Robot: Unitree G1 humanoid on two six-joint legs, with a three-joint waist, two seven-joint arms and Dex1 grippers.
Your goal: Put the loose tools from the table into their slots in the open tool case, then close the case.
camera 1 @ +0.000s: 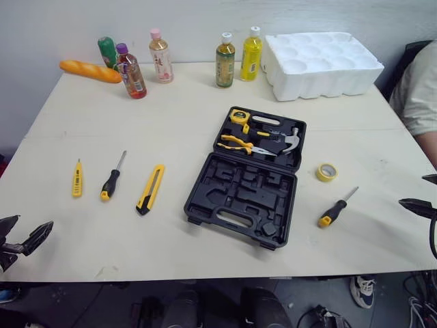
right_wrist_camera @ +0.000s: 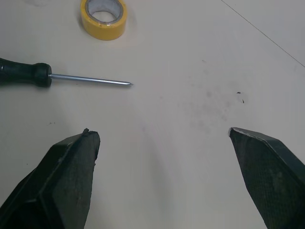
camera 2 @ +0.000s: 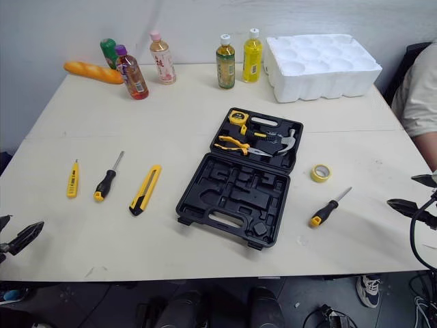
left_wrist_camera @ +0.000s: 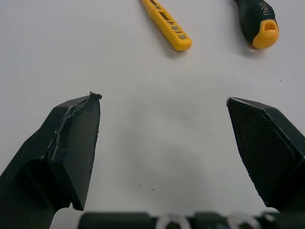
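Left eye view: two screwdrivers (camera 1: 110, 184) (camera 1: 334, 212), one knife (camera 1: 149, 189), one tester (camera 1: 77, 179), one tape (camera 1: 327, 172), one case (camera 1: 239, 198); both grippers (left_wrist_camera: 164, 100) (right_wrist_camera: 164, 131) gape empty

Head pair high, wrists low.
The table (camera 1: 82, 225) is overlooked by both eyes; the tape roll (right_wrist_camera: 102, 32), at three o'clock of the case (camera 1: 239, 198), is shared closely by the right wrist view.
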